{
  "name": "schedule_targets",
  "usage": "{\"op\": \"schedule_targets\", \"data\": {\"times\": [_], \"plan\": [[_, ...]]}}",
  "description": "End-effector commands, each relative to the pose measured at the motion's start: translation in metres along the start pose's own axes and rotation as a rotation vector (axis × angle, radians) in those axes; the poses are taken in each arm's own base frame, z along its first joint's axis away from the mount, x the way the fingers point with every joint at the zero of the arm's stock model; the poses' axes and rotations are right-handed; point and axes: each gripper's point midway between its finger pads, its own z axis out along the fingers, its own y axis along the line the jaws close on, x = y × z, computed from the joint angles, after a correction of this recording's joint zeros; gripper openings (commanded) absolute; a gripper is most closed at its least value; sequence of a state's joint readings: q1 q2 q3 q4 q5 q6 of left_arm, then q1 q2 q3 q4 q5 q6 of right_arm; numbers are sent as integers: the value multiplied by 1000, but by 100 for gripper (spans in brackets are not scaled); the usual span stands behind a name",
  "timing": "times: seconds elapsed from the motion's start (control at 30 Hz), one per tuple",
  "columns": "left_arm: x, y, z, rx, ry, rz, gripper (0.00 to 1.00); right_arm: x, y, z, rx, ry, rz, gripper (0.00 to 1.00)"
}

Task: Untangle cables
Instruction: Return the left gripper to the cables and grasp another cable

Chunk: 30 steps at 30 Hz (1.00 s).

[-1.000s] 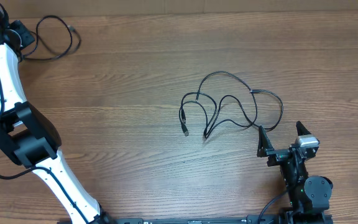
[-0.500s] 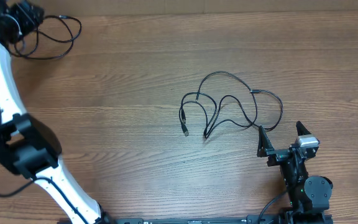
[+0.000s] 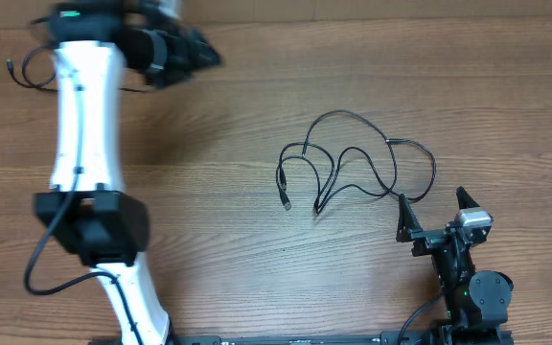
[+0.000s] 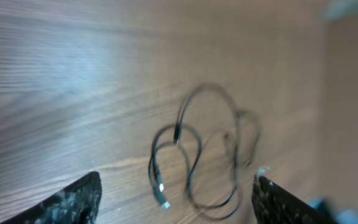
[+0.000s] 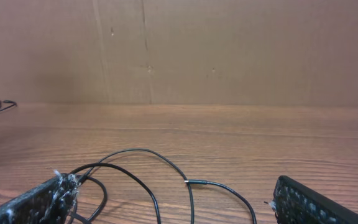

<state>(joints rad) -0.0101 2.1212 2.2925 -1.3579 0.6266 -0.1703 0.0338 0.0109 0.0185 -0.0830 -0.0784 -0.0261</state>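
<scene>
Open wood through the middle, clutter in two spots!
The table (image 3: 257,278) lies bare along its near edge between the arms. The tangled cables (image 3: 353,168) block the right-centre, just beyond the right gripper (image 3: 439,213). The left arm (image 3: 84,163) bars the left side from near edge to far, and a lone cable (image 3: 11,65) loops in the far-left corner.

No text, label, brand mark or number can be read in any view. The white arm (image 3: 82,115) at the upper left of the overhead frame is motion-blurred, and the brown wall (image 5: 229,50) across the top of the right wrist frame is plain. The plugs on the cables (image 3: 337,113) are too small to show any marking.
</scene>
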Motion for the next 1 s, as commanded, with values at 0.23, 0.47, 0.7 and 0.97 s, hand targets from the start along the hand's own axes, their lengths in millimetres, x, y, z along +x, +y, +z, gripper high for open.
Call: {"op": "schedule_targets", "data": {"times": [0.23,0.47,0.7,0.97], "plan": [[92,-82,105,-193,229,456,84,2,1,0,-7,-1,-2,100],[148,-99,164,-185,324,567,76,2,1,0,-7,-1,-2,100],[172,-96,201,-184,332,529,66,2,1,0,-7,-1,-2,100],[190,-91,216,-165,363,465,56,2,1,0,-7,-1,-2,100]]}}
